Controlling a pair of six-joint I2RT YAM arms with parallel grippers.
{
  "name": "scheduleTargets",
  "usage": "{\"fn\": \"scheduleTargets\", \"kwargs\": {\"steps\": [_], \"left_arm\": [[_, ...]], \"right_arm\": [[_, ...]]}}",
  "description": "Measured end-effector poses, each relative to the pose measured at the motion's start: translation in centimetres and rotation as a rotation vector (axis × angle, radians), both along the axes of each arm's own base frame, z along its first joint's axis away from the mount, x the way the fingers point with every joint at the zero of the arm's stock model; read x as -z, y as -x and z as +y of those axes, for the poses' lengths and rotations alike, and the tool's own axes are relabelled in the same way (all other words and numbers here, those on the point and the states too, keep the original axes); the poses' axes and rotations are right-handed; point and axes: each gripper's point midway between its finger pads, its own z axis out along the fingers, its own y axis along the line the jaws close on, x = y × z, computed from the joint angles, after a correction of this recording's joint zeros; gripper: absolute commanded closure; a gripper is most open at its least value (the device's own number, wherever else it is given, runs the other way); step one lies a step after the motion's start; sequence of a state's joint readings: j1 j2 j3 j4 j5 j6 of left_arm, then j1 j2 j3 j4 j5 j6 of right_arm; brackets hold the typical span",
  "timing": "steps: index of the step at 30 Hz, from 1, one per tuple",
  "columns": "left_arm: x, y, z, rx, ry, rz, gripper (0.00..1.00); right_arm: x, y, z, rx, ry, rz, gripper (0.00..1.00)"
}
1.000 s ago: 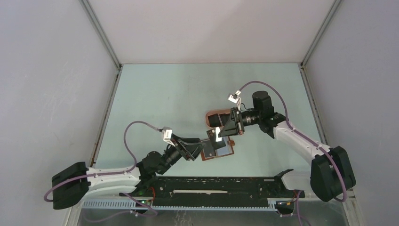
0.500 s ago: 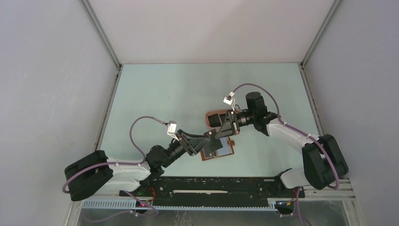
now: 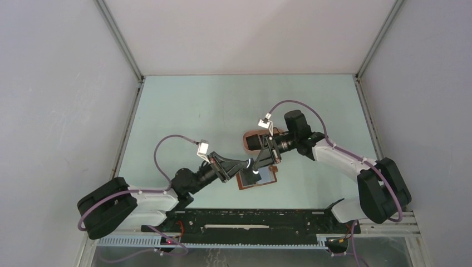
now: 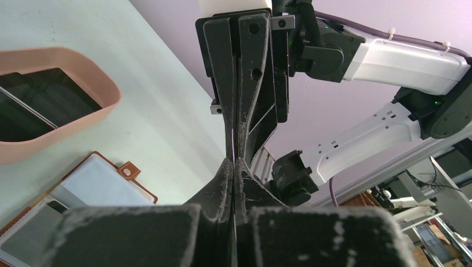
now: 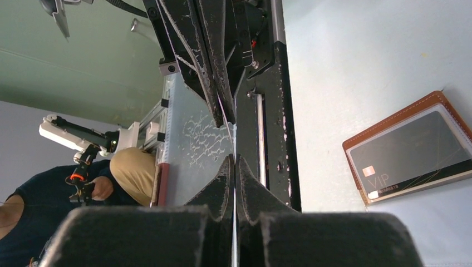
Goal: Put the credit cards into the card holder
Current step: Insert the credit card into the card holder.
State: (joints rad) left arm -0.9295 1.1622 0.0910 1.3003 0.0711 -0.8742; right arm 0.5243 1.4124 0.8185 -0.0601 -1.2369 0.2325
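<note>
Left end effector [image 4: 232,167] is closed on one edge of a thin card [image 4: 232,146], seen edge-on. The right end effector [image 5: 234,164] is closed on the opposite edge, so both pinch the same card in the air. This looks like a hand-over or re-grip, to get a hold that suits sliding the card into a pocket. In the top view the left arm comes in from 8 o'clock and the right from 3 o'clock, meeting just above the holder [image 4: 129,171]. It lies open on the tabletop [image 3: 189,105] with a black VIP card [image 5: 412,147] already on it. The pink tray [image 4: 44,54], at the holder's 12 o'clock, has more dark cards [image 4: 39,103]. Both sets of fingers crowd the space over the holder.
</note>
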Motion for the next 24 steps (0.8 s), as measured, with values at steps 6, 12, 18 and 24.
{"fn": "scheduleTargets", "kwargs": {"steps": [6, 12, 18, 24], "left_arm": [[-0.3, 0.9, -0.1, 0.048, 0.009, -0.008, 1.00], [-1.1, 2.2, -0.2, 0.110, 0.037, -0.029, 1.00], [0.3, 2.8, 0.9, 0.114, 0.029, 0.008, 1.00], [0.8, 2.3, 1.0, 0.101, 0.036, 0.059, 1.00]], "right_arm": [[-0.5, 0.5, -0.3, -0.011, -0.006, -0.029, 0.69], [-0.4, 0.6, -0.4, -0.012, 0.001, -0.057, 0.32], [-0.7, -1.3, -0.8, 0.019, 0.071, -0.248, 0.26], [-1.2, -1.6, -3.3, 0.019, 0.137, -0.575, 0.30]]}}
